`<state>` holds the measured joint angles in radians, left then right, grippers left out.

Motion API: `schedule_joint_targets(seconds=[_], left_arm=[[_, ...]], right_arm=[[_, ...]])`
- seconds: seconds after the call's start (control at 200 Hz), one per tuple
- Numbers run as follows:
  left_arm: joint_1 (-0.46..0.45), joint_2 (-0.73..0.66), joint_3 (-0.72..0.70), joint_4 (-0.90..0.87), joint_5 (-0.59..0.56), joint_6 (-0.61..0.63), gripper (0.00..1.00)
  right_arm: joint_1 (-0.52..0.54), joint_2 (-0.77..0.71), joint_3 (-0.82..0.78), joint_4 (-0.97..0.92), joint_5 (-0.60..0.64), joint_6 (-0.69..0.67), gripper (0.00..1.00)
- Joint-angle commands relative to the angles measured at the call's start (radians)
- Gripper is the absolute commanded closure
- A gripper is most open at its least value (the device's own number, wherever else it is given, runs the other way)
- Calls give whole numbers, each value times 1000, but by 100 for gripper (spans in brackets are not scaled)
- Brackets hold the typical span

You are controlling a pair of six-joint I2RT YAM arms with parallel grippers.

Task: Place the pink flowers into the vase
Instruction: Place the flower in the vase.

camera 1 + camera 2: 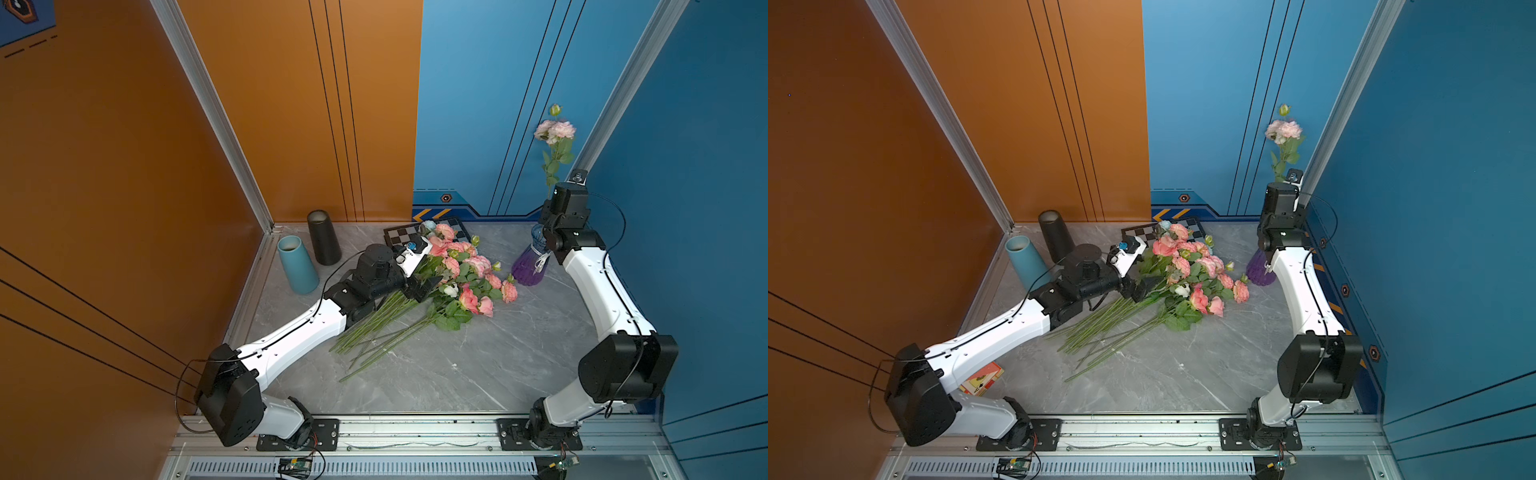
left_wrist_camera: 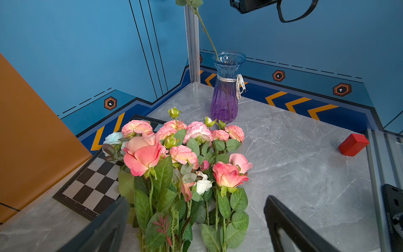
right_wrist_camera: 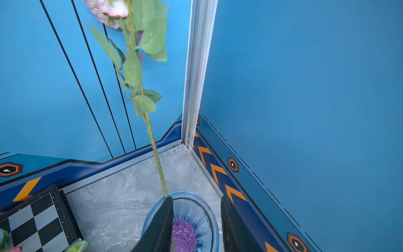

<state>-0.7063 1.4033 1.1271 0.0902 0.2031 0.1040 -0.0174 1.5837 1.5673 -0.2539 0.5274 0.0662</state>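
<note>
Left pincer (image 2: 197, 197) is spread wide and gripping nothing, its black fingers (image 2: 283, 218) on either side of the leafy lower stems of the pink flowers (image 2: 183, 152). The bunch lies flat on the grey table (image 2: 294, 163), heads pointing away from that pincer. Just ahead of its fingertips we spot a white rose (image 2: 204, 185) tucked among the pink. To one side of the blooms a chessboard (image 2: 91, 185) lies flat, with a pale blue blossom (image 2: 113, 138) resting over its far edge. Well off on the opposite side sits a red box (image 2: 353, 145). Straight beyond the flower heads, near them but apart, the vase (image 2: 224, 98) stands upright, blue glass up top, purple below, a white ribbon at the neck. Right pincer (image 3: 197, 197) hangs directly over the vase mouth with its fingers apart and nothing between them. A single pink stem (image 3: 152, 144) rises out of the vase close beside one finger; we can't tell if they touch. Its bloom (image 1: 555, 129) stands high above that pincer against the blue wall. Far behind the left arm we see a blue cup (image 1: 297, 266) and a black cup (image 1: 324, 237).
</note>
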Motion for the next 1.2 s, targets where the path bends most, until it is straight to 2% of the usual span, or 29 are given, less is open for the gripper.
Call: schedule_joint_targets(seconds=[0.0,0.561,0.786,0.871,1.041,1.196], left_arm=[[-8,-36,-16,14,5,-6,1],[-14,-77,-44,14,-4,-12,1],[-15,-81,-45,14,-4,-9,1],[-13,-81,-43,14,-8,-9,2],[3,-84,-47,14,-21,-26,2],[51,-83,-43,-15,-32,-100,2]], right_arm=[[8,-31,-28,-27,-4,-9,59],[14,-99,-79,-27,-9,-9,28],[22,-110,-91,-27,-8,-16,11],[25,-108,-92,-27,-12,-18,0],[42,-112,-89,-27,-16,-28,0],[81,-125,-82,-40,-20,-45,0]])
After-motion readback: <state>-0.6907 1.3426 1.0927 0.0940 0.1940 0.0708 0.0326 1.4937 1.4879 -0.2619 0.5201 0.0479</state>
